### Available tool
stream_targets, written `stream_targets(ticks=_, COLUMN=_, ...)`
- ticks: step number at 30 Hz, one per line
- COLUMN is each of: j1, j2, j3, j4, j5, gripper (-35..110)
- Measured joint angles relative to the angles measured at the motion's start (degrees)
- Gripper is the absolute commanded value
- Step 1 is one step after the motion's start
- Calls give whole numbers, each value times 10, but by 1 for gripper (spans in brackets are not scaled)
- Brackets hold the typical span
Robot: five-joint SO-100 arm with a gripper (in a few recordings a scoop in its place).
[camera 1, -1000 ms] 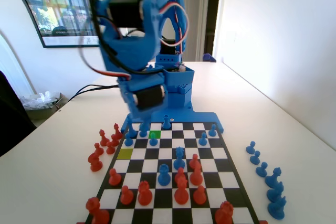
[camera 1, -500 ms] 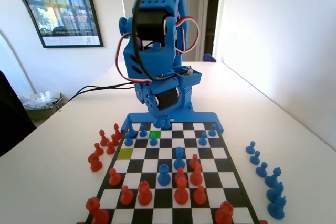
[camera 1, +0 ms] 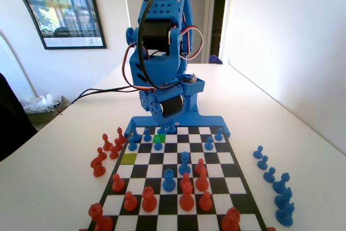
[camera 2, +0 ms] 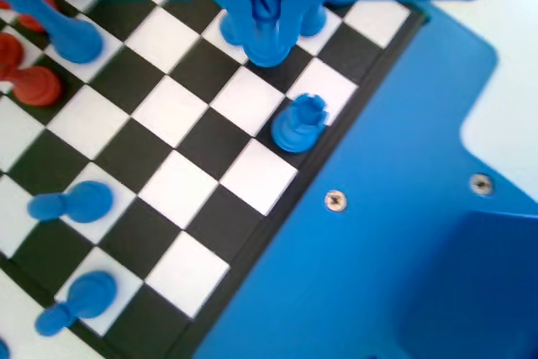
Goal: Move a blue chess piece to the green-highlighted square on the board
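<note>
The bench (camera 1: pixel 48 150) is white and carries the board (camera 1: pixel 217 158), which is joined to the base of the arm (camera 1: pixel 162 41). The arm is what has changed. A second ago it was a little higher, and now it has come down over the back rows by its own base. I judge that the grasp is over and the placing is the step in hand. In the wrist view the end effector (camera 2: pixel 267 2) hangs narrow, with one jaw close on either side of the head of the piece (camera 2: pixel 266 39). The jaws are already pinching it. The green square (camera 1: pixel 160 138) has not moved. It lies one row out from the back row and right below the piece. Another blue pawn (camera 1: pixel 157 145) stands just in front of it. The piece hangs from the jaws over the green square, next to the rook (camera 2: pixel 298 124). Its base is just above the board and its long axis is upright, with the rounded top pointing up between the jaws. It has already been lifted and carried here.
</note>
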Motion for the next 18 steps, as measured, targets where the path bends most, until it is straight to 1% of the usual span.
stream_targets(ticks=6, j1=4, j2=-2, j3=9, j4=-24, j5=3, gripper=1)
stream_targets(ticks=18, j1=8, j2=-2, j3=21, j4=-35, j5=-1, gripper=1)
